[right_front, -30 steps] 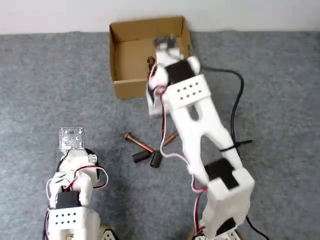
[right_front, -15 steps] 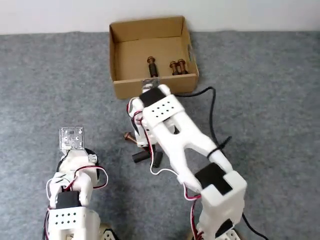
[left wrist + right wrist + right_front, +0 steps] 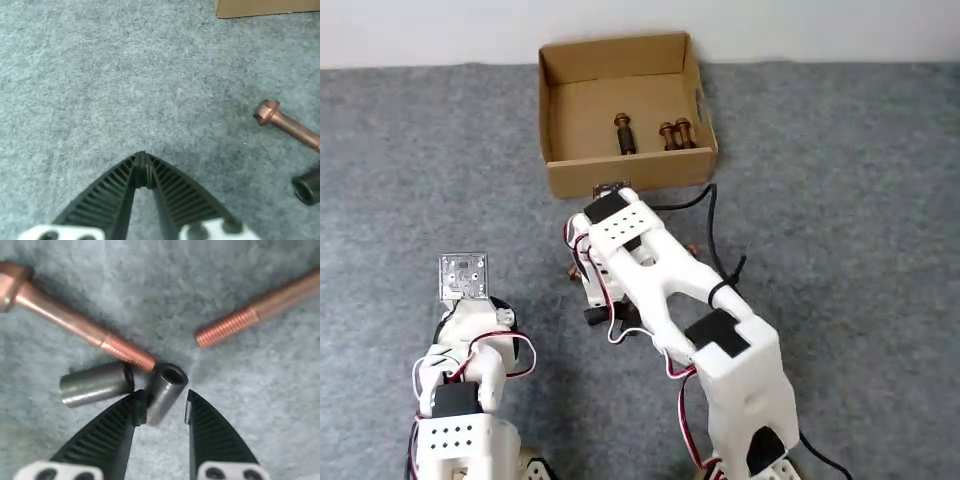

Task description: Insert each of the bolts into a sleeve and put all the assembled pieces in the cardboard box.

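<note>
Sleeve (image 3: 165, 390) sits between the right fingers (image 3: 107, 437) (parted), touching one.

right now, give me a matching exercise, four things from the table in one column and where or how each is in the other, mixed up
1 left gripper
2 right gripper
3 assembled pieces
4 loose bolts

a in the cardboard box
b open, a finger either side of a sleeve
c shut, over bare carpet
d lying on the carpet

Pairs: 1-c, 2-b, 3-a, 4-d
</note>
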You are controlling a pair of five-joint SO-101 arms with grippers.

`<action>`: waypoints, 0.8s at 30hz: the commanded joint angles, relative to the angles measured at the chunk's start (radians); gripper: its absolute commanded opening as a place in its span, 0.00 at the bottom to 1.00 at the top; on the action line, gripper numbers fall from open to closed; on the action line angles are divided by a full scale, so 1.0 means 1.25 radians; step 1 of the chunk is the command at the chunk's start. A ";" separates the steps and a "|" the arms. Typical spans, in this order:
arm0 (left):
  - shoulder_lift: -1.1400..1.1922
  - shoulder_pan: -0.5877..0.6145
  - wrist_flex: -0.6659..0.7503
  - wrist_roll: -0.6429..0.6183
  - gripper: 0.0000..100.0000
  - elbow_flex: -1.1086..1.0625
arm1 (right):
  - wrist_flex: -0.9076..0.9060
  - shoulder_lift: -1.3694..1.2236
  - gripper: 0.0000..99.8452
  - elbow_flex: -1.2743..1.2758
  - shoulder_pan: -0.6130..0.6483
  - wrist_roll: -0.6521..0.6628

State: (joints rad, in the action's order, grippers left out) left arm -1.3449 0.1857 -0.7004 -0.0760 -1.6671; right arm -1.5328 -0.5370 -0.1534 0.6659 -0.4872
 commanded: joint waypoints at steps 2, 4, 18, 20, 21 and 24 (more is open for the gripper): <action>-0.009 0.002 0.020 -0.006 0.00 0.006 | 0.009 -0.033 0.11 -0.007 0.003 -0.005; -0.009 0.002 0.020 -0.006 0.00 0.006 | 0.009 -0.048 0.11 -0.007 0.003 -0.005; -0.009 0.000 0.021 -0.006 0.00 0.006 | -0.126 0.141 0.01 -0.001 -0.002 -0.006; -0.009 0.000 0.021 -0.006 0.00 0.006 | -0.154 0.209 0.01 0.009 -0.001 -0.015; -0.009 0.000 0.021 -0.006 0.00 0.006 | -0.164 0.246 0.01 0.017 -0.001 -0.031; -0.009 0.000 0.028 -0.006 0.00 0.006 | -0.172 0.371 0.01 0.071 -0.001 -0.054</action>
State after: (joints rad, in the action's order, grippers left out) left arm -1.3449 0.1857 -0.7004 -0.0760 -1.6671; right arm -1.7246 -0.2501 -0.0982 0.6628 -0.5301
